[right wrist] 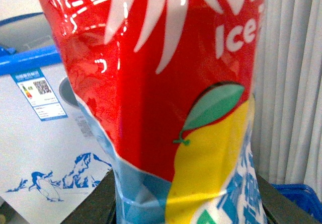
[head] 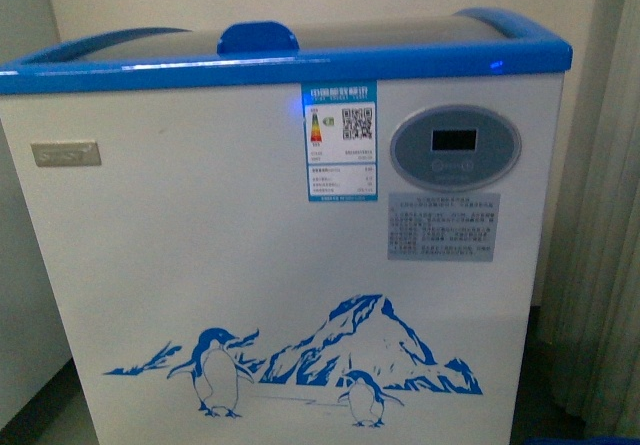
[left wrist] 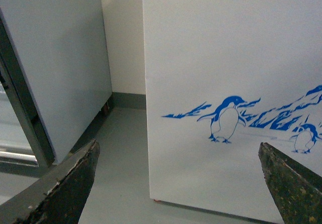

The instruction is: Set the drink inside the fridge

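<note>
The fridge (head: 200, 255) fills the front view: a white chest with a blue rim, a curved glass lid with a blue handle (head: 258, 37), and a blue penguin-and-mountain graphic. Neither arm shows in that view. The drink (right wrist: 166, 98), with a red label, white lettering and a yellow-and-blue patch, fills the right wrist view; my right gripper (right wrist: 188, 209) is shut on it, dark fingers (right wrist: 93, 204) at both sides. Behind it the fridge (right wrist: 35, 153) shows. My left gripper (left wrist: 183, 183) is open and empty, low before the fridge's (left wrist: 226, 58) front corner.
A tall grey-white cabinet (left wrist: 55, 68) stands left of the fridge with a narrow floor gap (left wrist: 115, 153) between them. Pale curtains (head: 600, 215) hang right of the fridge. A blue bin edge (right wrist: 297, 196) lies low beside the curtains. A control panel (head: 455, 147) sits on the fridge front.
</note>
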Controlling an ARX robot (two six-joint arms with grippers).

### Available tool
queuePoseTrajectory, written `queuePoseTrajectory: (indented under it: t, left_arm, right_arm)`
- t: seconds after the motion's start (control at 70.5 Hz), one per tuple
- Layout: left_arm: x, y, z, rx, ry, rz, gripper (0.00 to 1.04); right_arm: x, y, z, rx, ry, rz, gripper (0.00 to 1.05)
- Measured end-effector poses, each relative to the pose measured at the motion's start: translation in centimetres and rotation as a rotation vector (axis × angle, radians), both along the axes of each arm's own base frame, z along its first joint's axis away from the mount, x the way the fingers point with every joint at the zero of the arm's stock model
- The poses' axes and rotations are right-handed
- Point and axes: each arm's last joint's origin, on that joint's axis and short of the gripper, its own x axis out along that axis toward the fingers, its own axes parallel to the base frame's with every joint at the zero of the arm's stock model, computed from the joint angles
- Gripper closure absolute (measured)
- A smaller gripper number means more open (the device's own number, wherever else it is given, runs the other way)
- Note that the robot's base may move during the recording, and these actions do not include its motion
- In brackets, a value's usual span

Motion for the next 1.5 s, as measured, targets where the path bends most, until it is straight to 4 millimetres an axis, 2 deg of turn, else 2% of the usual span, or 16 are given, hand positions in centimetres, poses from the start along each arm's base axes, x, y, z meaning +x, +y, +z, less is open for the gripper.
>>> queuePoseTrajectory:
  t: [0.652,0.808,0.907,1.007,1.035,1.049,1.063,1.106,1.12,1.163,1.233,1.319,1.503]
  left_arm:
    - [0.0,0.0,0.0,0.0,0.0,0.0,0.08]
    - [1.0,-0.4,-0.4,-0.157,0.248,0.039,0.08]
    - [3.1,-0.5,-0.3,-0.166,0.284,-0.023,0.08]
    - [6.6,-0.1,1.4,-0.123,0.24,-0.082,0.08]
    - [8.3,0.0,2.4,-0.094,0.21,-0.107,0.08]
    - [8.6,0.0,2.6,-0.089,0.206,-0.112,0.08]
    - [10.0,0.0,3.4,-0.069,0.183,-0.133,0.08]
    - [11.4,-0.1,4.1,-0.031,0.161,-0.169,0.08]
    - [12.8,-0.2,4.8,0.004,0.143,-0.2,0.08]
    - [14.5,-0.4,5.5,0.043,0.125,-0.238,0.08]
    - [18.2,-1.3,6.9,0.168,0.093,-0.329,0.08]
    - [21.6,-2.6,8.1,0.346,0.056,-0.446,0.08]
    - [26.0,-6.1,9.0,0.703,-0.007,-0.653,0.08]
  right_arm:
    - [0.0,0.0,0.1,0.0,-0.002,0.002,0.63]
    - [0.0,0.0,0.1,0.0,-0.002,0.001,0.63]
    - [0.0,0.0,0.1,0.0,-0.002,0.003,0.63]
    - [0.0,0.0,0.1,0.0,-0.002,0.002,0.63]
    - [0.0,0.0,0.1,0.0,-0.002,0.002,0.63]
    - [0.0,0.0,0.1,0.0,-0.002,0.002,0.63]
    - [0.0,0.0,0.1,0.0,-0.002,0.002,0.63]
    - [0.0,0.0,0.1,0.0,-0.002,0.001,0.63]
    - [0.0,0.0,0.1,0.0,-0.002,0.001,0.63]
    - [0.0,0.0,0.1,0.0,-0.002,0.001,0.63]
    - [0.0,0.0,0.1,0.0,-0.002,0.002,0.63]
    - [0.0,0.0,0.1,0.0,-0.002,0.002,0.63]
    - [0.0,0.0,0.1,0.0,-0.002,0.002,0.63]
